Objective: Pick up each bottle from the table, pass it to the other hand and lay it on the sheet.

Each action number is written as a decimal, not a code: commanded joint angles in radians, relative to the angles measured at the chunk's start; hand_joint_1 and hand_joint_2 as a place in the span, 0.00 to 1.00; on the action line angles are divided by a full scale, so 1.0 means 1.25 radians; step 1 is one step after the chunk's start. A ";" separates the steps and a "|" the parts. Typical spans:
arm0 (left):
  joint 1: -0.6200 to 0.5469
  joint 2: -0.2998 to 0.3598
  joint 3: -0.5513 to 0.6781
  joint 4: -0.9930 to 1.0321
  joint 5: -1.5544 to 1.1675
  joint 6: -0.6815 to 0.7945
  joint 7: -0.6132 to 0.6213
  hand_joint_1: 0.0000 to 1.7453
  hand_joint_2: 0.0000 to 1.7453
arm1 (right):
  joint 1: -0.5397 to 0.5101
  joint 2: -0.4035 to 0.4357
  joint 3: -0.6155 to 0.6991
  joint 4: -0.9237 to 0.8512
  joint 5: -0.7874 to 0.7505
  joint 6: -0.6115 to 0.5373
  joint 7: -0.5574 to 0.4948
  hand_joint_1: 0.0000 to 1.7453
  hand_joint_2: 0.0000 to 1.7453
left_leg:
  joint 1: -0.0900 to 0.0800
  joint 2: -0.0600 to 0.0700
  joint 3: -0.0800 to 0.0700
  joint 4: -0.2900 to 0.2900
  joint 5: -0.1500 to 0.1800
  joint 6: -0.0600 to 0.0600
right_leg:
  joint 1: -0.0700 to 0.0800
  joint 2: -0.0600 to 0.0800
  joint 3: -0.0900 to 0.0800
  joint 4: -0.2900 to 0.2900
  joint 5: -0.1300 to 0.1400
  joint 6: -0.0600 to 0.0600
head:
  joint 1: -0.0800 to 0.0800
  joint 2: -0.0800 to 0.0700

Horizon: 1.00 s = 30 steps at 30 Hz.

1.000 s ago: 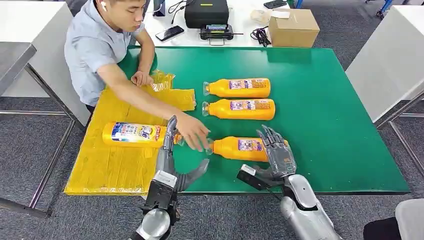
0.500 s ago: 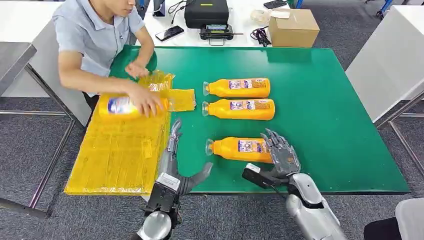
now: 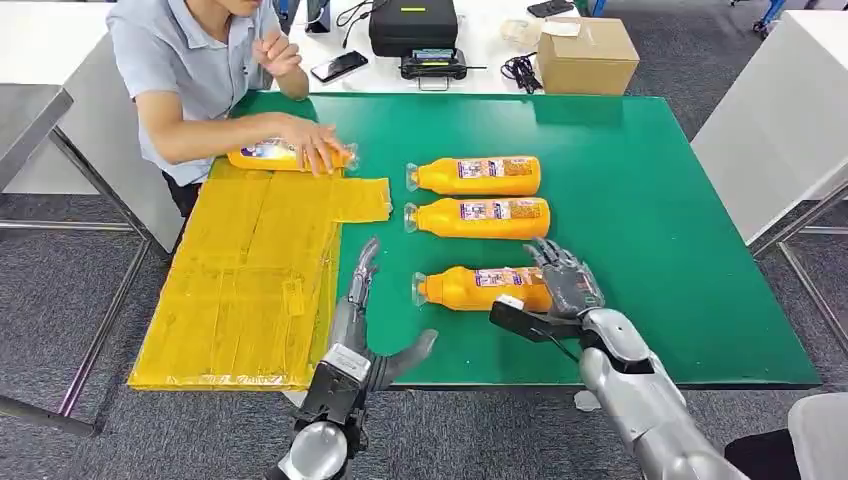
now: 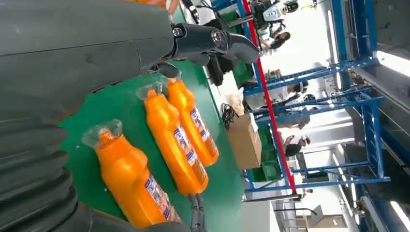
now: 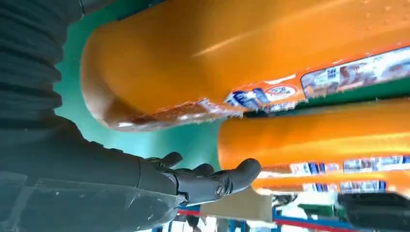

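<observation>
Bottles, four observed, all orange and lying on their sides. Green table (image 3: 650,200) carries three of them in a column, caps pointing toward the yellow sheet (image 3: 250,290), which lies flat at the table's left end and overhangs the edge. Person (image 3: 185,70) is seated at the far left corner, one hand (image 3: 315,148) resting on the fourth bottle (image 3: 265,155) at the sheet's far edge. Far bottle (image 3: 478,176) and middle bottle (image 3: 482,218) lie parallel, just beside each other, untouched. Nearest bottle (image 3: 475,288) lies apart from those two; right hand (image 3: 565,290) is at its base end, fingers spread over the base, grasp not closed; contact cannot be confirmed. Left hand (image 3: 365,320) hovers empty beside the sheet's edge, fingers extended, thumb out.
</observation>
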 commanded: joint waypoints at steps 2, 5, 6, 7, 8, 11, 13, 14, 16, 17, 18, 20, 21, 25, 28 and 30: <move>-0.048 0.021 -0.031 0.059 0.005 -0.006 0.004 0.00 1.00 | -0.099 0.012 0.054 0.159 -0.029 0.048 -0.008 0.00 1.00 | 0.000 0.001 0.003 0.000 -0.001 -0.002 | 0.001 0.001 0.002 0.000 -0.001 -0.002 | 0.000 0.000; -0.052 0.022 -0.039 0.065 0.007 -0.011 0.004 0.00 1.00 | -0.117 0.010 0.075 0.191 -0.036 0.074 -0.010 0.00 1.00 | 0.001 0.003 0.004 0.000 -0.002 -0.002 | 0.001 0.002 0.003 0.000 -0.001 -0.003 | 0.000 0.000; -0.054 0.022 -0.041 0.069 0.009 -0.013 0.004 0.00 1.00 | -0.121 0.006 0.080 0.201 -0.049 0.097 -0.013 0.00 1.00 | 0.001 0.002 0.003 0.000 -0.001 -0.002 | 0.001 0.002 0.003 0.000 -0.001 -0.002 | 0.000 0.000; -0.056 0.021 -0.042 0.073 0.011 -0.016 0.004 0.00 1.00 | -0.123 -0.002 0.089 0.208 -0.057 0.114 -0.016 0.00 1.00 | 0.001 0.001 0.002 0.000 -0.001 -0.001 | 0.001 0.001 0.002 -0.001 0.000 -0.002 | 0.000 0.000; -0.057 0.021 -0.045 0.076 0.008 -0.016 0.002 0.00 1.00 | -0.123 -0.011 0.097 0.213 -0.066 0.130 -0.020 0.01 1.00 | 0.001 0.002 0.004 0.000 -0.001 -0.002 | 0.001 0.001 0.004 -0.001 -0.001 -0.002 | 0.000 0.000; -0.059 0.017 -0.048 0.081 0.007 -0.014 -0.003 0.00 1.00 | -0.122 -0.038 0.115 0.228 -0.082 0.158 -0.030 0.83 1.00 | 0.001 -0.001 0.003 0.000 -0.001 -0.002 | 0.001 -0.001 0.003 -0.001 -0.001 -0.002 | 0.000 0.000; -0.060 0.016 -0.049 0.084 0.011 -0.014 -0.003 0.00 1.00 | -0.122 -0.048 0.118 0.236 -0.099 0.177 -0.036 1.00 1.00 | 0.001 -0.001 0.004 0.000 -0.001 -0.002 | 0.001 -0.002 0.005 -0.001 -0.001 -0.002 | 0.000 0.000; -0.061 0.015 -0.050 0.087 0.013 -0.015 -0.005 0.00 1.00 | -0.123 -0.055 0.122 0.237 -0.106 0.183 -0.037 1.00 1.00 | 0.001 -0.001 0.004 0.000 0.000 -0.001 | 0.001 -0.001 0.004 -0.001 -0.001 -0.002 | 0.000 0.000; -0.062 0.014 -0.050 0.089 0.013 -0.014 -0.006 0.00 1.00 | -0.121 -0.060 0.121 0.236 -0.116 0.185 -0.040 1.00 1.00 | 0.001 -0.001 0.004 -0.001 0.000 -0.001 | 0.001 -0.001 0.004 -0.001 -0.001 -0.001 | 0.000 0.000; -0.065 0.015 -0.056 0.092 0.014 -0.020 -0.008 0.00 1.00 | -0.115 -0.061 0.110 0.232 -0.150 0.207 -0.054 1.00 1.00 | 0.001 -0.001 0.005 0.000 -0.001 -0.002 | 0.001 -0.002 0.006 -0.001 -0.001 -0.002 | 0.000 0.000; -0.065 0.015 -0.058 0.094 0.017 -0.021 -0.010 0.00 1.00 | -0.110 -0.065 0.107 0.227 -0.170 0.223 -0.063 1.00 1.00 | 0.001 -0.001 0.006 0.000 -0.001 -0.002 | 0.002 -0.002 0.007 -0.001 -0.001 -0.003 | 0.000 0.000; -0.068 0.015 -0.062 0.098 0.018 -0.020 -0.014 0.00 1.00 | -0.101 -0.069 0.099 0.223 -0.200 0.239 -0.073 1.00 1.00 | 0.002 -0.002 0.007 0.000 -0.001 -0.002 | 0.002 -0.003 0.008 -0.002 -0.001 -0.003 | 0.000 0.000; -0.070 0.015 -0.064 0.101 0.021 -0.020 -0.016 0.00 1.00 | -0.099 -0.073 0.102 0.218 -0.208 0.241 -0.076 1.00 1.00 | 0.002 -0.002 0.007 0.000 -0.001 -0.002 | 0.002 -0.002 0.008 -0.001 -0.001 -0.003 | 0.000 0.000; -0.072 0.009 -0.056 0.106 0.037 -0.009 -0.023 0.00 1.00 | -0.083 -0.071 0.096 0.204 -0.241 0.235 -0.091 1.00 1.00 | 0.002 -0.002 0.008 -0.001 -0.001 -0.002 | 0.002 -0.003 0.009 -0.002 -0.001 -0.003 | 0.000 0.000; -0.072 0.009 -0.056 0.106 0.037 -0.009 -0.023 0.00 1.00 | -0.083 -0.071 0.096 0.204 -0.241 0.235 -0.091 1.00 1.00 | 0.002 -0.001 0.008 0.000 -0.001 -0.002 | 0.002 -0.002 0.008 -0.002 -0.001 -0.002 | 0.000 0.000; -0.072 0.009 -0.056 0.107 0.037 -0.009 -0.023 0.00 1.00 | -0.084 -0.071 0.097 0.202 -0.241 0.235 -0.091 1.00 1.00 | 0.001 -0.001 0.007 0.000 0.000 -0.001 | 0.001 -0.001 0.007 -0.001 -0.001 -0.002 | 0.000 0.000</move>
